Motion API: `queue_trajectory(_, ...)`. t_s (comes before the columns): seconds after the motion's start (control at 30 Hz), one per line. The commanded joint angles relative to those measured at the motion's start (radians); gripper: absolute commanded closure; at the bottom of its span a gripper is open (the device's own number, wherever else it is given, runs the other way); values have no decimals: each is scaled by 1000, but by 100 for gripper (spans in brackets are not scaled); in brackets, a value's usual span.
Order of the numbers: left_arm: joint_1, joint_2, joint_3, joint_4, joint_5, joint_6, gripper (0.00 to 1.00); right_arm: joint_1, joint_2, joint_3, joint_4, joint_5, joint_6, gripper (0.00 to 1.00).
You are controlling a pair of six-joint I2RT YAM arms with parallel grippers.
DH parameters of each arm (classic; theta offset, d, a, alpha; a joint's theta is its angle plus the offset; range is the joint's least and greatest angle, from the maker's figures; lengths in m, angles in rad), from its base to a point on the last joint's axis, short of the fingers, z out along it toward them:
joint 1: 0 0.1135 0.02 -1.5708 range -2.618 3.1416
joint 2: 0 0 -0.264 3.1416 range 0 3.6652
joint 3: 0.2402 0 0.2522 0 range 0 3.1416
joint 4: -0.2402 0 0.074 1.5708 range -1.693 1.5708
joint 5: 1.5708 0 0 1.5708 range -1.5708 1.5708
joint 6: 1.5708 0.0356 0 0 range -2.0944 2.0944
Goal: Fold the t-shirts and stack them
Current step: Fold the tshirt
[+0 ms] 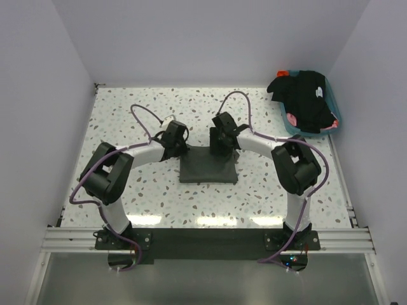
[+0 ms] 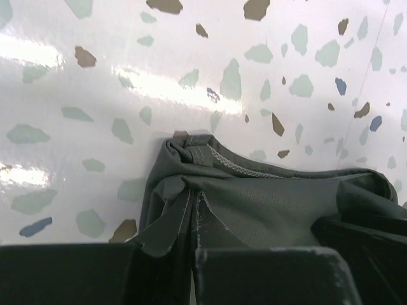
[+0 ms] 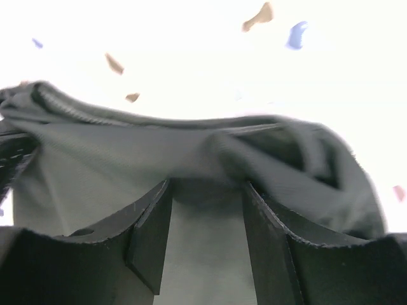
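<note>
A dark olive-grey t-shirt (image 1: 208, 170) lies folded into a rectangle mid-table. My left gripper (image 1: 180, 149) sits at its far left corner. In the left wrist view that gripper (image 2: 194, 210) is shut on a pinched fold of the shirt (image 2: 280, 203) beside the stitched hem. At the far right edge, my right gripper (image 1: 224, 147) is low on the cloth. Its jaws (image 3: 206, 190) stand open, with the shirt (image 3: 95, 159) bunched at the fingertips and flat cloth between them. Black t-shirts (image 1: 305, 98) with a small white mark are heaped in the tub.
A teal plastic tub (image 1: 285, 117) stands at the far right corner, against the right wall. White walls close in the speckled table (image 1: 127, 114) on the left, back and right. Purple cables loop above both arms.
</note>
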Motion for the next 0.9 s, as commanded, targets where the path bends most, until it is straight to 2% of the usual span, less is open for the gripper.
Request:
queue_trajectory(0.0, 23, 17, 46, 48, 14, 39, 97, -40, 16, 43, -24, -5, -31, 48)
queue_trajectory(0.27, 40, 71, 51, 43, 46, 43, 96, -147, 35, 11, 21, -138, -21, 47)
queue_trajectory(0.6, 81, 11, 121, 25, 97, 123, 91, -178, 44, 20, 25, -234, -28, 46)
queue_trajectory(0.77, 84, -29, 179, 8, 132, 187, 82, -178, 0, 43, -11, -214, -50, 40)
queue_trajectory(0.87, 73, -78, 176, 13, 164, 218, 68, -178, -40, 49, -33, -188, -56, 35)
